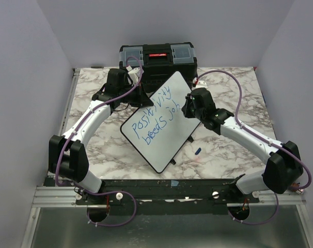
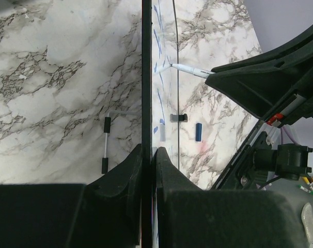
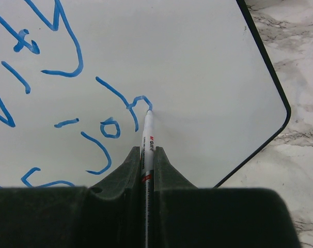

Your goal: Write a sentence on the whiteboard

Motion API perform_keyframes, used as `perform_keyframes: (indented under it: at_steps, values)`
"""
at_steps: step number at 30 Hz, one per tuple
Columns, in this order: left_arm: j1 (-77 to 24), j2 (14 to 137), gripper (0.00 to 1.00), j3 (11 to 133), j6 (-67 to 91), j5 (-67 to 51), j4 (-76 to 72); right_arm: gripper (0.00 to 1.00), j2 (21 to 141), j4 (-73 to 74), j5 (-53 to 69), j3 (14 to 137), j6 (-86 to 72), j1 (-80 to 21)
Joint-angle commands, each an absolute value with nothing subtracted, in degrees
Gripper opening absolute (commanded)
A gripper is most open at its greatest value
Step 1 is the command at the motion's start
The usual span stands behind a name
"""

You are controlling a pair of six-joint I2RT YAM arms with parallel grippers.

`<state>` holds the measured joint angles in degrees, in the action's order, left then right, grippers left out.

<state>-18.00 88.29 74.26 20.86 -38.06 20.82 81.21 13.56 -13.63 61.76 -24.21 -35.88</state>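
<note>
Left end effector clenched on whiteboard edge. Right end effector grasped marker, tip touching whiteboard at end of sentence.

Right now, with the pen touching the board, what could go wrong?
The left tool grips the whiteboard only by its thin edge, so the marker pressing on it might tilt or slide the board and bend the last letter. The right tool sits close over the blue writing; a sideways drag could smear the ink. The cap lies loose on the table and could get knocked away.
</note>
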Motion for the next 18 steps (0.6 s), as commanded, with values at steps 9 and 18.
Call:
perform_keyframes:
  at_steps: [9,18]
  values:
    - [-18.8,87.3,0.00,74.3,15.7,-37.1,21.4,0.01,80.5,16.0,-7.2,60.3,-26.3,-35.9]
    - [-18.9,87.2,0.00,74.2,15.6,-37.0,21.5,0.01,79.7,16.7,-7.6,61.3,-26.0,-36.0]
